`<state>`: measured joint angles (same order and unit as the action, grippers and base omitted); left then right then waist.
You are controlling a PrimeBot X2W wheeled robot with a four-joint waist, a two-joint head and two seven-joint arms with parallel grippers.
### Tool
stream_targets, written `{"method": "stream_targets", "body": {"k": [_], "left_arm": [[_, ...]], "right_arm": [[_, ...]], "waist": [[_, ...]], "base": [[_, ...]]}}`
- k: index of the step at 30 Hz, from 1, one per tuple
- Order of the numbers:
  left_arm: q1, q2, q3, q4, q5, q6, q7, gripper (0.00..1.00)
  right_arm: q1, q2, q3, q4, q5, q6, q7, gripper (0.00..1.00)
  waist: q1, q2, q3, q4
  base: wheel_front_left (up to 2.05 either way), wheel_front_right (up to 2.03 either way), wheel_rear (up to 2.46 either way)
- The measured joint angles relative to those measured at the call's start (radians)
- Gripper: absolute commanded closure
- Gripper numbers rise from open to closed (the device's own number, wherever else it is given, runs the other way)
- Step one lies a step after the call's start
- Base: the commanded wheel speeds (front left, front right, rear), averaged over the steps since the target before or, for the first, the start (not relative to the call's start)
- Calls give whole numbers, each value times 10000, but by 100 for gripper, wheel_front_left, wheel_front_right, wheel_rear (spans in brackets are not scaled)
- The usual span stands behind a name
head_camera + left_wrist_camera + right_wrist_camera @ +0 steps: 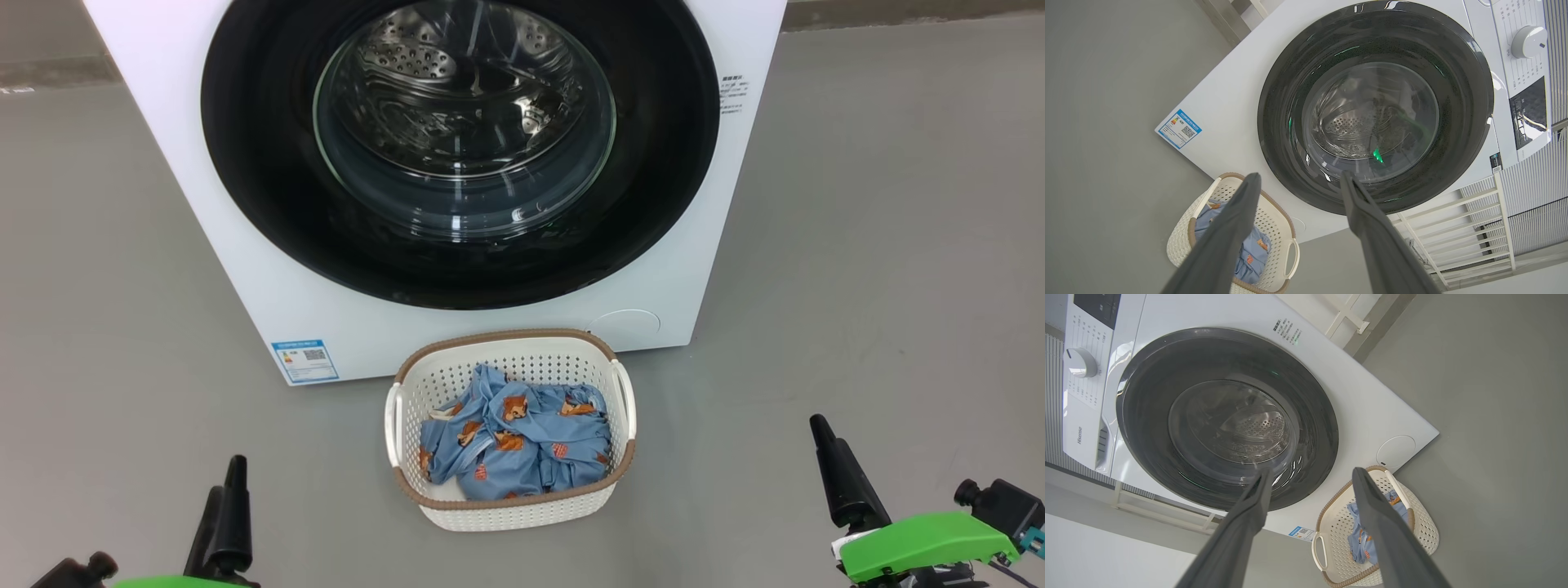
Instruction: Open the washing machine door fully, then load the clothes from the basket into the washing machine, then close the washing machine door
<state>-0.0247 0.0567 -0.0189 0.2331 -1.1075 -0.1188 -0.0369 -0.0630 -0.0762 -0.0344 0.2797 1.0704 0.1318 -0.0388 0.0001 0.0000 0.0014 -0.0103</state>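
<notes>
I am holding my left gripper (1299, 175) wide, its two long dark fingers spread with nothing between them. My right gripper (1312, 470) is standing just as wide and gripping nothing. In the head view both are hanging low at the bottom corners, left one lower left, right one lower right, fingers pointing up, well apart from everything else. A green housing (922, 543) is showing behind the right fingers.

The washing machine (245, 269) is standing on the grey floor (882, 245), facing me. The washing machine door (261, 188) is sitting shut against the white front, not yet opened, its glossy black ring taking nearly the full width. The clear glass window (465, 147) is bulging at its centre, and the perforated steel drum (424, 57) is showing through it, with reflections streaking the glass. The white control knob (1528, 41) is showing on the top panel in both wrist views.

The basket (506, 510) is sitting on the floor just in front of the machine, below the door's bottom edge. I cannot tell if it is touching the front panel. It is lying between the blue sticker (304, 361) at lower left and the round cap (624, 322) at lower right. The clothes (522, 445) are lying crumpled inside the basket, below the brown rim, covering most of its bottom: light blue fabric with orange-brown animal prints.

In each wrist view I am looking along my fingers at the door, with one finger crossing in front of the basket.
</notes>
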Motion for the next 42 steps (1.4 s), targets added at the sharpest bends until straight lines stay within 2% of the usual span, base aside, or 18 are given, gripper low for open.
{"method": "stream_targets", "body": {"k": [42], "left_arm": [[-1, 383, -606, -261, 4953, -13, -1233, 0]], "right_arm": [[-452, -207, 579, -25, -5446, 0, -1227, 0]], "waist": [[-1, 0, 7, -39]], "base": [[0, 0, 0]]}}
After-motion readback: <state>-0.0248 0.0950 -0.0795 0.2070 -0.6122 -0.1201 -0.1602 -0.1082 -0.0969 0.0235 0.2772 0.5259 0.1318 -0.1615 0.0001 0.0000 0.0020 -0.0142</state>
